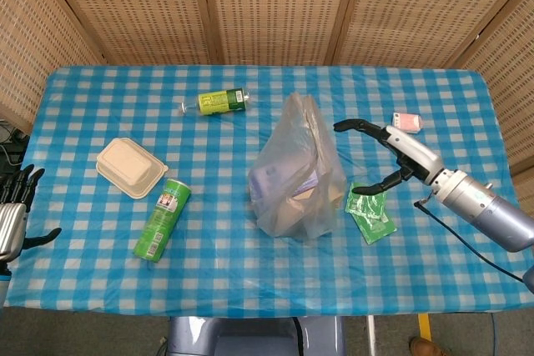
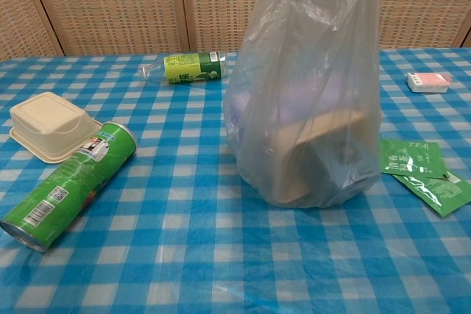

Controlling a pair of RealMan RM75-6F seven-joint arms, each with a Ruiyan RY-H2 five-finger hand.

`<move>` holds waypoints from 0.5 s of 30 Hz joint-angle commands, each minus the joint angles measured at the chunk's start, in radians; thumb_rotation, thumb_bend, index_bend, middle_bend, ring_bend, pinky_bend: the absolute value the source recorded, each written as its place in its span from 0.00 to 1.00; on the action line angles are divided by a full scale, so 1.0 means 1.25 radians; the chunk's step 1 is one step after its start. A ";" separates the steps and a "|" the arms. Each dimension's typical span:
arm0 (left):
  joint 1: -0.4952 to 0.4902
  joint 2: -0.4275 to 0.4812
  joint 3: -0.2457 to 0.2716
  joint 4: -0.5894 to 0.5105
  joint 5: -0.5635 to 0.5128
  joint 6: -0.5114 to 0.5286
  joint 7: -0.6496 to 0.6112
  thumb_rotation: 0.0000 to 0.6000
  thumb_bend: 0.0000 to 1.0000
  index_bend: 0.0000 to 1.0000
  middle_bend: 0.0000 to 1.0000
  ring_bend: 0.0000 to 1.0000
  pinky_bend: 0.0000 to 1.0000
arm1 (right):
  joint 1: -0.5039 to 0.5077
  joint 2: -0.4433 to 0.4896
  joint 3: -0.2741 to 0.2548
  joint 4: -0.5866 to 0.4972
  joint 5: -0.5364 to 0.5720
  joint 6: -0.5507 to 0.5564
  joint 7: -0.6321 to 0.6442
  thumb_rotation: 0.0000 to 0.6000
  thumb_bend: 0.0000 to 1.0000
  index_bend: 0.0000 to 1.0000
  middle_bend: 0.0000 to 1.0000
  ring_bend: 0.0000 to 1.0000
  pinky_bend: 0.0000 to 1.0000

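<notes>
Right hand (image 1: pixel 392 156): held above the table with fingers spread wide and nothing in them, thumb low and fingers high, like an open claw facing the clear plastic bag (image 1: pixel 296 171).

Clear plastic bag: stood upright just to the left of the right hand's fingertips, not touched. Through the film showed a tan box and something pale purple; the top was bunched and loose.

Green tea sachets (image 1: pixel 369 210): two, overlapping, lay flat directly beneath the right hand's thumb, just beside the bag's base.

Handling note (judgement): thin film slips and collapses. A grasp would go best on the gathered top rather than the bulging side, closing slowly so the load inside did not tip. The thumb would do well to stay above the sachets so it did not drag them.

Pink-and-white packet (image 1: pixel 407 122): lay just behind the right hand, toward the far edge.

Left hand (image 1: pixel 12 213): hung off the table's left edge, well apart from everything, fingers apart and holding nothing.

Beige clamshell box (image 1: pixel 131 167): closed, the item nearest the left hand.

Green crisp tube (image 1: pixel 163 218): on its side, close beside the clamshell.

Green-labelled bottle (image 1: pixel 217 102): on its side, far from both hands, beyond the bag.

Surface: table (image 1: pixel 250 264) covered in a blue-and-white checked cloth.

Room: woven cane screens (image 1: pixel 267 6) with wooden frames closed off the back and both sides.
</notes>
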 commanded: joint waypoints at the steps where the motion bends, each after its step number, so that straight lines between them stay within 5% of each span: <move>1: 0.000 0.001 0.000 0.000 0.001 0.001 -0.002 1.00 0.00 0.00 0.00 0.00 0.00 | 0.026 0.004 -0.009 -0.010 -0.012 -0.019 0.015 1.00 0.00 0.27 0.25 0.08 0.00; 15: -0.006 0.007 -0.010 0.012 -0.023 -0.014 -0.027 1.00 0.00 0.00 0.00 0.00 0.00 | 0.150 -0.021 0.008 -0.034 0.051 -0.077 0.170 1.00 0.00 0.28 0.26 0.08 0.00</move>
